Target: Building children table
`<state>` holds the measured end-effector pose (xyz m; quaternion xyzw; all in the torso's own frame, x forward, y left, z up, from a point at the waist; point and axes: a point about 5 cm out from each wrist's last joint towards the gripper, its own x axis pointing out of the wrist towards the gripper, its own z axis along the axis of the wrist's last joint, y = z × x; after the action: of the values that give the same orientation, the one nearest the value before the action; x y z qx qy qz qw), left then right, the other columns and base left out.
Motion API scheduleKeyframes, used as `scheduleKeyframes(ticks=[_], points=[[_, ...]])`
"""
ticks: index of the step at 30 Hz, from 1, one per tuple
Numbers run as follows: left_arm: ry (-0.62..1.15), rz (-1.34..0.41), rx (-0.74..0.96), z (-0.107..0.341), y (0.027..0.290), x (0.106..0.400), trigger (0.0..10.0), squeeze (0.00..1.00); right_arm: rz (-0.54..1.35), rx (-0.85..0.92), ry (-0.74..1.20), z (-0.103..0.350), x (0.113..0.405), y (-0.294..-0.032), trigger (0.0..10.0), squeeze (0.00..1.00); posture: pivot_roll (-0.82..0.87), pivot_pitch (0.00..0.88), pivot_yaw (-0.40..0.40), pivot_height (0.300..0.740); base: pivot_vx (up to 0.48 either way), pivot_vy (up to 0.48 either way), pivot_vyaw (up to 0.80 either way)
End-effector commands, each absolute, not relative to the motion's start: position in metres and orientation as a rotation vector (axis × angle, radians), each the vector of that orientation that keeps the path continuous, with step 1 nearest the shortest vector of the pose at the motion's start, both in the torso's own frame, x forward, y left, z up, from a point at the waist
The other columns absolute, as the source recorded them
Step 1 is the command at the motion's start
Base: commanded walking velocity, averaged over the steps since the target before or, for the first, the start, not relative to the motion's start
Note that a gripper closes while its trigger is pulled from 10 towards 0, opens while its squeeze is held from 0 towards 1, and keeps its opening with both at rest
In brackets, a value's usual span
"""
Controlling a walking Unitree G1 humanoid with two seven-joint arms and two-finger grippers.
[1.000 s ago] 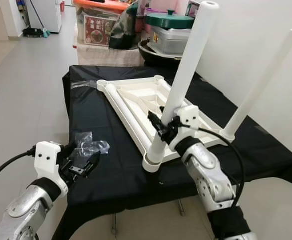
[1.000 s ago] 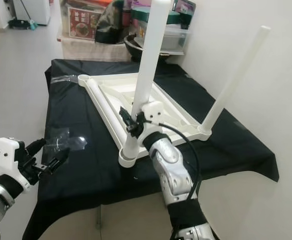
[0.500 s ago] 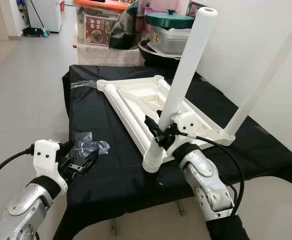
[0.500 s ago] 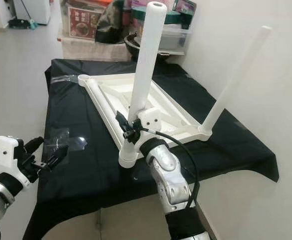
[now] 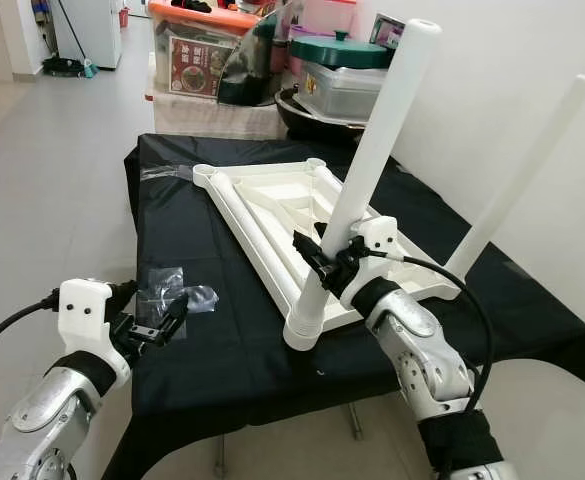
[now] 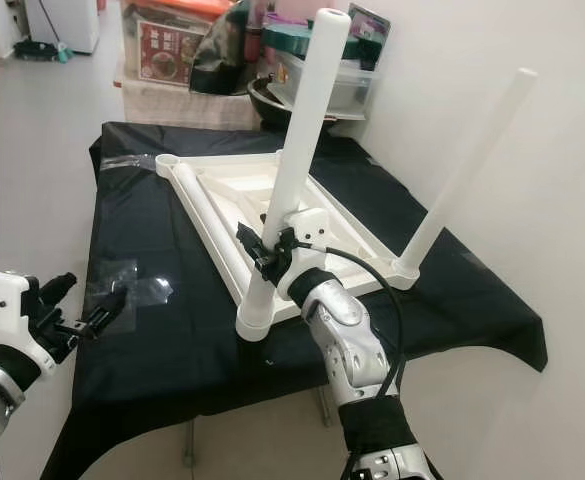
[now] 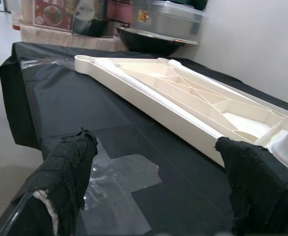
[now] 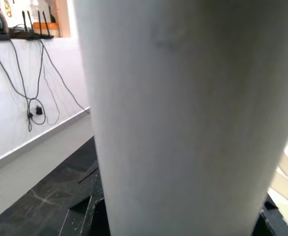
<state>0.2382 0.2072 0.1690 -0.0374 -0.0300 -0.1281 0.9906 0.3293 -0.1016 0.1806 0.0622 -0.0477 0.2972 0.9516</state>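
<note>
Table leg (image 5: 372, 170), a stiff, light, smooth plastic tube, looks slippery; the right gripper (image 5: 324, 262) is clamped low near its socket. Left gripper (image 5: 162, 322) hovers, fingers apart, over the counter (image 5: 222, 340).

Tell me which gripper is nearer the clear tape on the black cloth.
Left. The left gripper hovers open at the table's near edge, just short of the clear tape. The right gripper is off to the tape's right, clamped on the white table leg.
</note>
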Motion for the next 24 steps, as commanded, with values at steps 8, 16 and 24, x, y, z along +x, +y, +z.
scheduleKeyframes(ticks=[8, 16, 24], points=[[-0.025, -0.218, -0.091, 0.16, 0.209, 0.239, 10.0, 0.0, 0.604, 0.098, 0.033, 0.148, 0.324, -0.097, 0.0, 0.0, 0.18, 0.0, -0.182, 0.74, 0.0, 0.0, 0.0], [-0.02, -0.215, -0.091, 0.159, 0.208, 0.242, 10.0, 0.0, 0.608, 0.114, 0.061, 0.139, 0.316, -0.097, 0.0, 0.0, 0.17, 0.0, -0.174, 0.74, 0.0, 0.0, 0.0], [-0.026, -0.202, -0.083, 0.16, 0.209, 0.245, 10.0, 0.0, 0.123, 0.148, 0.184, 0.133, 0.34, -0.133, 0.0, 0.0, 0.17, 0.0, -0.183, 0.74, 0.0, 0.0, 0.0]])
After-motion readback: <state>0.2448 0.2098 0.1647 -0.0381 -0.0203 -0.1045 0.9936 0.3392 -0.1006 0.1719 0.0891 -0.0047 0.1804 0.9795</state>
